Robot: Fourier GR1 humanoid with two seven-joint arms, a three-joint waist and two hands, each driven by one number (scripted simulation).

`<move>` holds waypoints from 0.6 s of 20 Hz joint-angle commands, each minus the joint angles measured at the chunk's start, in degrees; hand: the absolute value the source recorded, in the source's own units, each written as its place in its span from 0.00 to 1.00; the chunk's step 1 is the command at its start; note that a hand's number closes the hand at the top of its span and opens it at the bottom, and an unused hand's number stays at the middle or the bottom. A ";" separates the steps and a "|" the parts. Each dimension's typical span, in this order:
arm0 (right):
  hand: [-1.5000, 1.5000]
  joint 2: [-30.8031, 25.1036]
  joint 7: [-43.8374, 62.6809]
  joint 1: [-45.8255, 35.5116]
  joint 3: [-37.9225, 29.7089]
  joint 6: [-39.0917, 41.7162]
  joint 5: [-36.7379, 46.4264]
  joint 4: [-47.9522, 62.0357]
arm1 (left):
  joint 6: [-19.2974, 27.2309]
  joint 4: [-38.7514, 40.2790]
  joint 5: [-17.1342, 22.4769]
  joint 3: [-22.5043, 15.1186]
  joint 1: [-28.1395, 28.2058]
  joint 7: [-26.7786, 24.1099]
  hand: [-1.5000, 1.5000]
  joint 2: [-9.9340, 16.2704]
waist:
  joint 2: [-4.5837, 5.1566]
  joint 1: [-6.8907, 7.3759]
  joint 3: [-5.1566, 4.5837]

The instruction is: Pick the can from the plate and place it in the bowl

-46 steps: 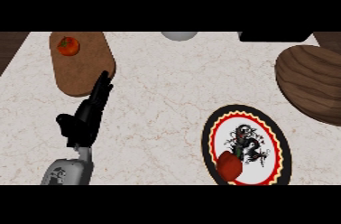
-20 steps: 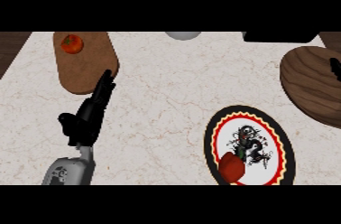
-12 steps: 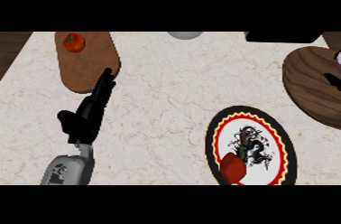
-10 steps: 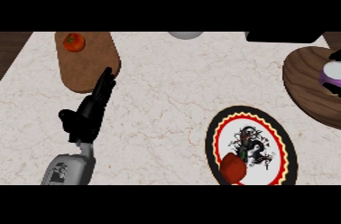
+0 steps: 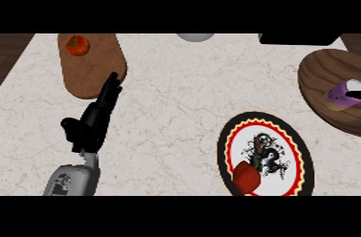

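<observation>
Purple and tilted, the can [image 5: 341, 95] lies in the round wooden bowl [image 5: 319, 83] at the marble counter's [image 5: 176, 97] right edge. The left hand [image 5: 95, 121] rests open, fingers straight, beside an oval wooden board [image 5: 91, 69].

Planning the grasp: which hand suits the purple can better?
Probably the right: the can lies at the far right edge, while the left hand sits far left. The right hand is barely in view.

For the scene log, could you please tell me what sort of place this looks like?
Probably a kitchen counter: a pale marble-patterned countertop carries a brown wooden cutting board with a red tomato, a round red-and-black patterned plate, and a brown wooden bowl.
</observation>
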 commanded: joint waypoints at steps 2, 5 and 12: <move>0.00 -3.30 -1.73 -2.67 -4.93 3.27 -4.38 2.95 | -2.30 -1.81 1.50 0.79 2.00 0.28 0.50 1.79 | -0.26 -0.30 -0.06; 0.00 -4.69 0.25 -3.32 -7.10 6.76 -6.47 6.44 | -1.50 -2.27 1.26 0.87 0.60 1.18 0.50 1.31 | -0.15 -0.19 -0.03; 0.00 -10.54 1.31 -1.53 -9.93 19.40 -10.02 9.80 | 0.13 -1.60 0.09 -0.23 0.94 1.77 0.50 -0.47 | -0.07 -0.25 0.02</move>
